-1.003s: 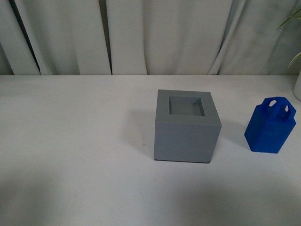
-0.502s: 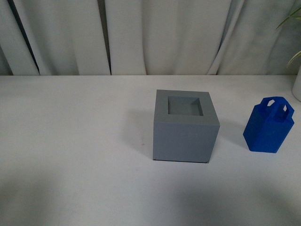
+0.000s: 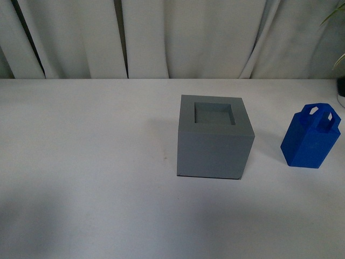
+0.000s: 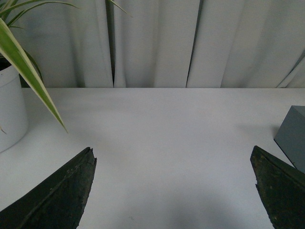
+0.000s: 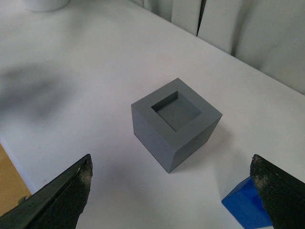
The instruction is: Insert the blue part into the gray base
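I see the blue part (image 3: 311,137) standing on the white table (image 3: 81,162), to the right of the gray base (image 3: 215,143) and apart from it, with bare table between them. It stands upright, its long axis vertical and its loop handle (image 3: 322,114) at the top. The front view gives me the whole of it. The right wrist view catches only one blue corner (image 5: 248,207) at the picture's edge, and the left wrist view does not show it.

The gray base sits flat near the middle of the table, its square recess (image 3: 214,114) facing straight up. The right wrist view looks down into that recess (image 5: 177,111) from above and at an angle. The left wrist view shows just one gray edge (image 4: 293,136).

Neither arm appears in the front view. From its wrist camera, the right gripper (image 5: 171,161) hangs above the table with its jaws spread wide and gripping nothing. The left gripper (image 4: 172,155) is likewise wide apart, low over bare table.

The left wrist view best shows a white pot (image 4: 9,114) with striped leaves (image 4: 28,71). Pale curtains (image 3: 188,38) hang behind the table.
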